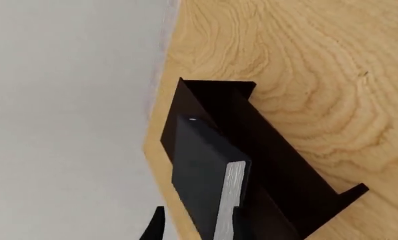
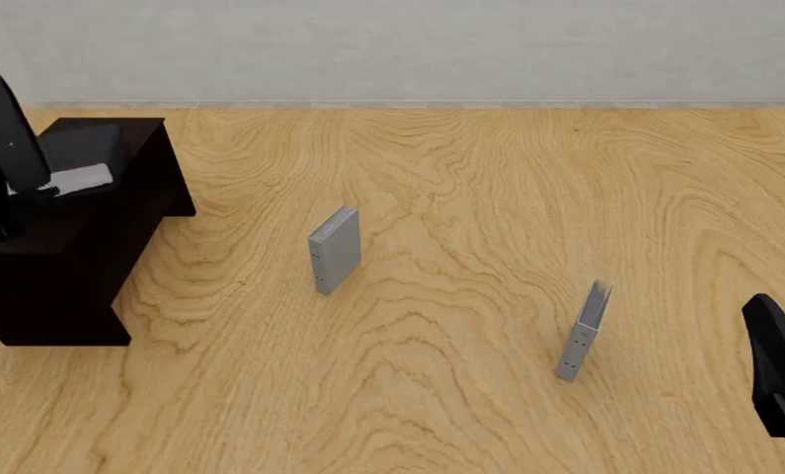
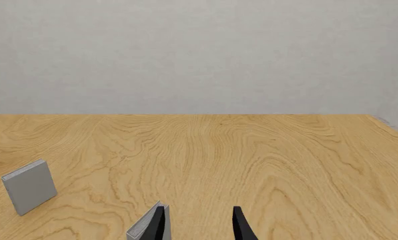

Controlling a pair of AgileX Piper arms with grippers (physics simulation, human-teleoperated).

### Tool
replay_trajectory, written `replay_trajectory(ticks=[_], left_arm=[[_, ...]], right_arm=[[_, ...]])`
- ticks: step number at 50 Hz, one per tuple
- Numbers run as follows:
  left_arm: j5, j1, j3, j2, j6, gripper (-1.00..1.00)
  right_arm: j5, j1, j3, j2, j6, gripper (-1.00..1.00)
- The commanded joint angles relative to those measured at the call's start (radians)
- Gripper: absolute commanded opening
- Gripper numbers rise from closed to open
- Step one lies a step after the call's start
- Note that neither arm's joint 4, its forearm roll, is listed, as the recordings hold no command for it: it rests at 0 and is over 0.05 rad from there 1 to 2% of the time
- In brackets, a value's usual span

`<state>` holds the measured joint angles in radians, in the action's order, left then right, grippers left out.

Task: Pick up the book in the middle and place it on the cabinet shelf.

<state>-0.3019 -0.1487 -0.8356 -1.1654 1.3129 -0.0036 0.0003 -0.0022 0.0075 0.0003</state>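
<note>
Black and thick, the book (image 1: 202, 172) lay under the open left gripper (image 1: 192, 227) on the cabinet (image 2: 69, 247) at the desk's (image 2: 498, 197) left edge. Right gripper (image 3: 197, 225) idled, fingers apart.

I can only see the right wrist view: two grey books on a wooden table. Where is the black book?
Observer: The front view shows the book resting on top of the cabinet shelf, at the table's left side.
Operator: Is an arm there?
Observer: Yes. The left gripper has a finger on each side of the book; it isn't gripping.
Operator: Where is my arm?
Observer: The front view puts the right gripper at the near right, beside the thin grey book.
</note>
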Motion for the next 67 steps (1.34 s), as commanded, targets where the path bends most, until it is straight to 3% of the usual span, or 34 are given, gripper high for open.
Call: replay_trajectory(ticks=[1,21,22,27,36,39,46,50,52,58,63,67], left_arm=[[-0.132,0.022,-0.067,0.015,-0.064,1.00],[-0.231,0.065,-0.114,0.030,-0.146,1.00],[-0.261,0.083,-0.149,0.024,-0.197,1.00],[-0.293,0.099,-0.196,0.023,-0.265,1.00],[-0.309,0.126,-0.248,0.037,-0.449,1.00],[-0.328,0.158,-0.283,0.051,-0.586,1.00],[-0.277,0.191,-0.189,0.136,-0.708,1.00],[-0.252,0.186,-0.168,0.186,-0.743,1.00],[-0.229,0.182,-0.158,0.224,-0.801,1.00],[-0.157,0.208,0.013,0.364,-0.856,1.00],[-0.128,0.204,0.079,0.444,-0.899,1.00],[-0.122,0.197,0.107,0.518,-0.974,1.00]], right_arm=[[0.000,0.000,0.000,0.000,0.000,1.00],[0.000,0.000,0.000,0.000,0.000,1.00],[0.000,0.000,0.000,0.000,0.000,1.00],[0.000,0.000,0.000,0.000,0.000,1.00],[0.000,0.000,0.000,0.000,0.000,1.00],[0.000,0.000,0.000,0.000,0.000,1.00],[0.000,0.000,0.000,0.000,0.000,1.00],[0.000,0.000,0.000,0.000,0.000,1.00],[0.000,0.000,0.000,0.000,0.000,1.00],[0.000,0.000,0.000,0.000,0.000,1.00],[0.000,0.000,0.000,0.000,0.000,1.00],[0.000,0.000,0.000,0.000,0.000,1.00]])
